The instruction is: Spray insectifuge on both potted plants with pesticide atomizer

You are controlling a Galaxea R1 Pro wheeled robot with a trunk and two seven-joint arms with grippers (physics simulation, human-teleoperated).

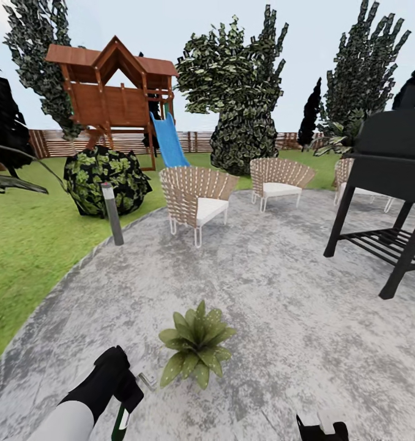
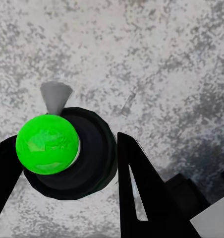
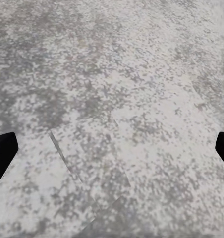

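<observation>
You face a round grey mottled patio (image 1: 281, 288) ringed by lawn (image 1: 30, 245) and a slat fence (image 1: 54, 144); beyond stand a wooden playhouse (image 1: 112, 92) with a blue slide (image 1: 169, 139), tall speckled trees (image 1: 244, 86) and a round bush (image 1: 106, 180); a black grill stand (image 1: 391, 184) sits at the right, three wicker chairs (image 1: 195, 196) across the patio, a grey lamp post (image 1: 112, 213) at its edge; one potted plant (image 1: 196, 350), a low rosette of pale-speckled pointed leaves, sits on the stone near you; your left gripper (image 2: 67, 163) is clamped around the atomizer (image 2: 72, 153), just beside that plant, dark with a bright green cap and grey nozzle; your right gripper (image 3: 112, 144) hangs over bare stone, fingers (image 3: 3, 148) spread wide.
</observation>
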